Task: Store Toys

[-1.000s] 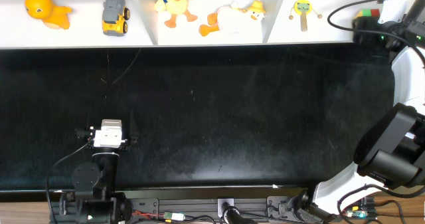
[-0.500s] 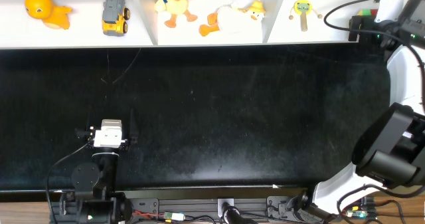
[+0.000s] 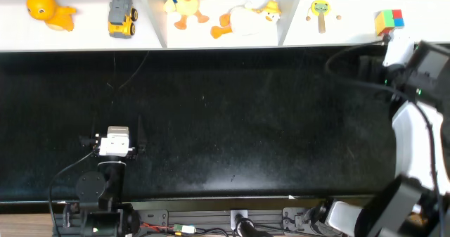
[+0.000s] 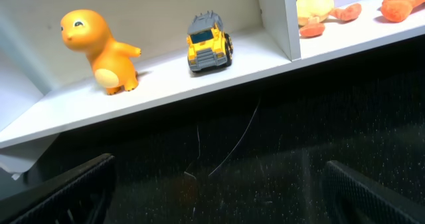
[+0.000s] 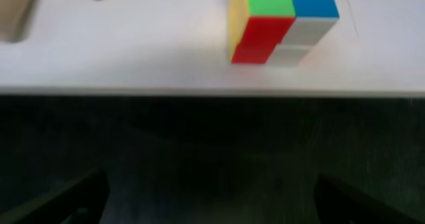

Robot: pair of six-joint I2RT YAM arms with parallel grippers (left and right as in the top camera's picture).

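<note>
We see a wide black tabletop (image 3: pixel 246 124) with a long white shelf (image 3: pixel 84 41) running along its far edge, split by upright dividers into compartments. The right arm (image 3: pixel 415 124) reaches up to the shelf's right end, and the left arm (image 3: pixel 105 188) sits low near its base, well back from the shelf. The right claw (image 5: pixel 209 199) is spread wide and holds nothing; it hangs over the tabletop just in front of the shelf edge, facing the multicoloured puzzle cube (image 5: pixel 282 21) without touching it. The left claw (image 4: pixel 216 197) is also spread wide and empty, over bare tabletop. We count six toys, all on the shelf. The left compartment has one orange rounded plastic creature (image 3: pixel 49 10) and one yellow-and-grey toy truck (image 3: pixel 121 16), standing apart. The middle compartment has two plush ducks: one yellow plush duck (image 3: pixel 185 3), and one white plush duck with orange feet (image 3: pixel 246 19) lying beside it. The right compartment has one small green-faced wooden toy (image 3: pixel 320 10), with the cube to its right, near the front edge.
</note>
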